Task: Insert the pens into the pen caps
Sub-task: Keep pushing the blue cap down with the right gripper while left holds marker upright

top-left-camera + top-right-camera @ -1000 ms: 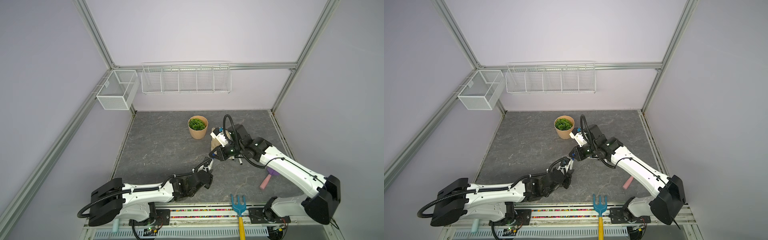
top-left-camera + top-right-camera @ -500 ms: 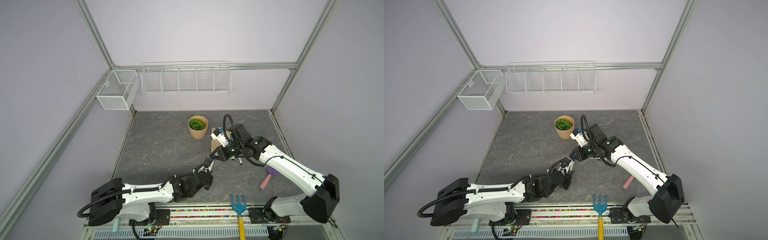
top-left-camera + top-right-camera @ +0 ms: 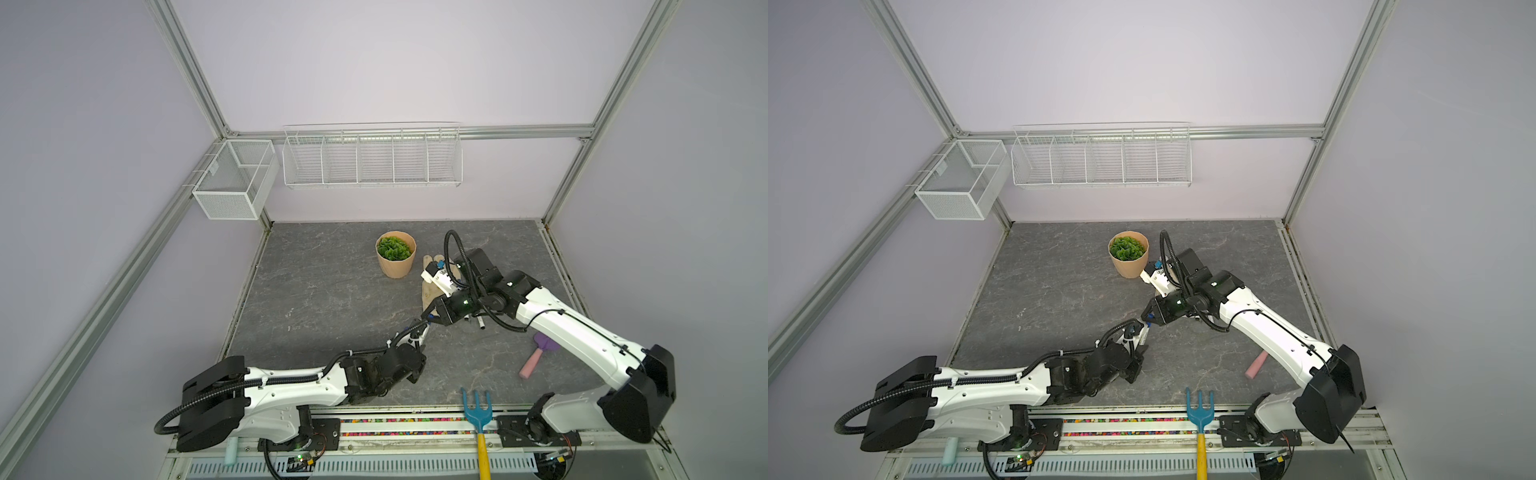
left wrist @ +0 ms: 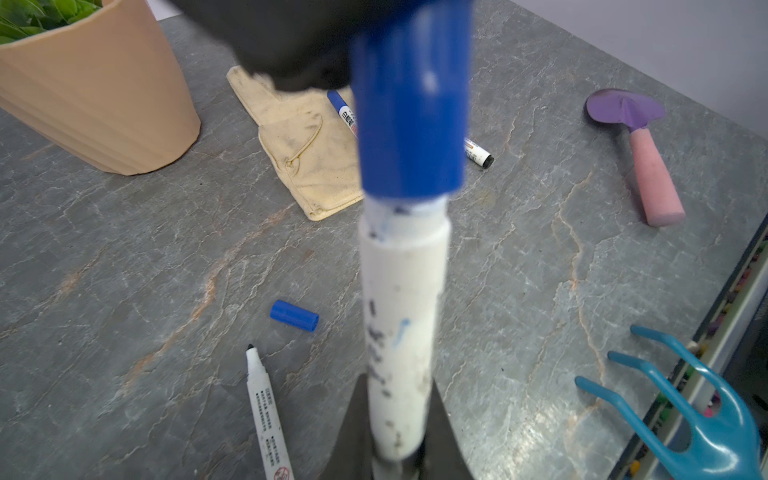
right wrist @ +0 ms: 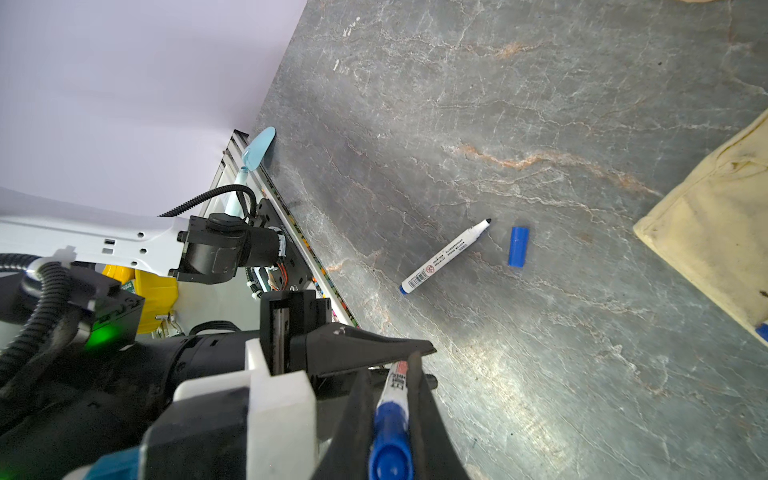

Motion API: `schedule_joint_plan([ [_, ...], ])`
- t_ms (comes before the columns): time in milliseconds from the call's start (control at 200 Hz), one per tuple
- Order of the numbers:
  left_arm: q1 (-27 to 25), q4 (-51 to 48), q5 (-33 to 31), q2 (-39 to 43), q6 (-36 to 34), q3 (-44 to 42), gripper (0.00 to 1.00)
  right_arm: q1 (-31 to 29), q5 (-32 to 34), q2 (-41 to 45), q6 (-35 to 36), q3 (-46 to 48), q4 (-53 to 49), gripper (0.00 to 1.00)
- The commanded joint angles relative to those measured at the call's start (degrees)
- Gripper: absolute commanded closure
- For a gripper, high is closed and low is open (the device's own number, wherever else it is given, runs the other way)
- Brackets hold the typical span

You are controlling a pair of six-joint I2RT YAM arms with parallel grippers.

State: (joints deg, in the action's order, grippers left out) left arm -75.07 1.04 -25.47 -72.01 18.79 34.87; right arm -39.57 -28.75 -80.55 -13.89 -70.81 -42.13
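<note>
Both grippers are clamped tight and meet mid-tabletop. The left gripper (image 4: 397, 419) pinches the tail of a white pen (image 4: 401, 299), and the right gripper (image 5: 390, 386) grips a blue cap (image 4: 409, 112) sitting over that pen's tip, with a strip of neck showing below the cap. Four pens show in all: the held one, an uncapped pen (image 5: 446, 255) lying on the tabletop (image 3: 324, 282), a blue-ended pen (image 4: 343, 112) on the glove (image 4: 307, 153), and a black-ended pen (image 4: 478, 153) just beside the glove. Two caps show, both blue: the held one and a loose cap (image 5: 518, 246) near the uncapped pen's tip, not touching it. One glove lies at 12 o'clock from the grippers in both top views, partly under the right arm. Three containers: a tan pot (image 3: 395, 268) at 11 o'clock holding a green plant (image 3: 392, 248), and on the back wall a mesh box (image 3: 232, 183) and a five-compartment wire rack (image 3: 372, 158). Three garden tools: a purple trowel (image 3: 532, 363) with a pink handle at 4 o'clock, a blue fork (image 3: 477, 409) at 5 o'clock, and a pale teal trowel (image 5: 257, 145) at the front edge by the left arm's base.
</note>
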Motion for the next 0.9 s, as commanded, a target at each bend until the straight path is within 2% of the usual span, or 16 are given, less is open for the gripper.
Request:
schedule_joint_plan([
  [0,0.72,10.03,-3.62,1.66,-1.19,4.85,1.0,-1.07,-0.2,-2.45,1.62,1.46,-10.96,0.89],
  [195,0.36,13.47,-2.71,2.56,-3.05,4.09,1.0,-0.22,0.36,-3.62,-0.2,2.75,-9.94,0.89],
  [575,0.36,17.3,-1.47,5.13,-2.87,1.95,1.0,1.12,-5.84,-4.51,-4.01,5.06,-4.34,0.89],
  [895,0.36,19.99,-0.43,5.18,-2.08,2.22,1.0,-0.63,-7.37,-4.88,-2.93,4.06,-4.1,0.88],
])
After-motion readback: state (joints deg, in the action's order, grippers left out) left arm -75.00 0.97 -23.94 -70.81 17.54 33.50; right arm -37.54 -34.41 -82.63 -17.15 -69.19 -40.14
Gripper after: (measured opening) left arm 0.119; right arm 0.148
